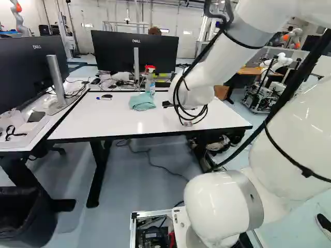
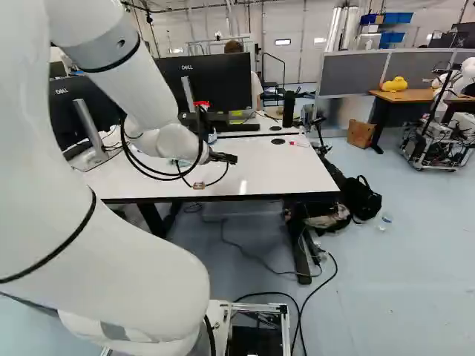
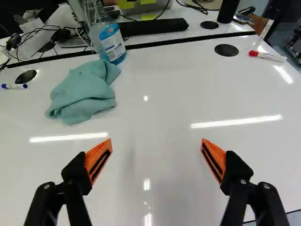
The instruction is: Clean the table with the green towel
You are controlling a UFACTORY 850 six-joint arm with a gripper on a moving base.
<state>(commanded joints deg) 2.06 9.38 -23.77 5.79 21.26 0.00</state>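
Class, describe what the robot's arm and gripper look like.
The arm is glossy white with rounded joints, grey bands and black straps; black cables loop near its wrist. The gripper is black, with two jointed fingers carrying ribbed, wedge-shaped orange pads marked by dark strips.

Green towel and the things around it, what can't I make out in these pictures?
- Tabletop under the green towel: wrist view, covered by the towel.
- Most of the towel: right base view, behind the robot's arm.
- Spray bottle's head: wrist view, cut off by the edge.
- Left-hand monitor, far side: left base view, cut off by the edge.
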